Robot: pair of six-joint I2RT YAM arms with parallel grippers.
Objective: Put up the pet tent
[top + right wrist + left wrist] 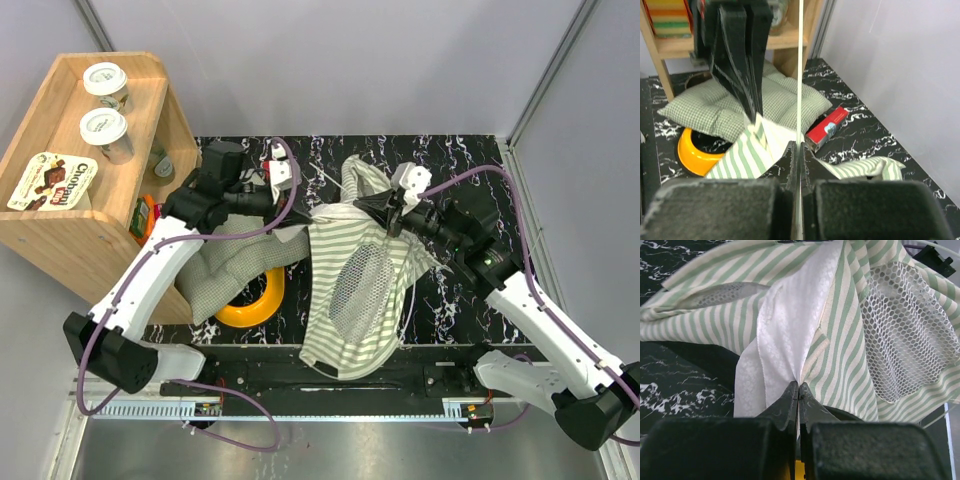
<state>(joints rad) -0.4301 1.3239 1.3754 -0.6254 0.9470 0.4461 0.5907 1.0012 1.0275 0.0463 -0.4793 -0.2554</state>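
Note:
The pet tent (355,285) hangs slack above the middle of the black marbled table, a green-and-white striped cloth with its mesh window (362,272) facing up. My left gripper (298,208) is at the tent's left upper edge, shut on the fabric where the white lace curtain (790,315) meets the stripes (799,385). From the right, my right gripper (392,215) reaches the tent's top and is shut on a thin pale pole (801,75) that runs straight up between its jaws (801,146). The left gripper (754,116) also shows in the right wrist view, pinching a striped corner.
A small-checked green cushion (228,268) lies left of the tent, partly over an orange ring bowl (262,305). A wooden shelf (70,230) with yogurt cups on top stands at the far left. A red box (827,127) lies on the table behind the tent. Grey walls enclose the table.

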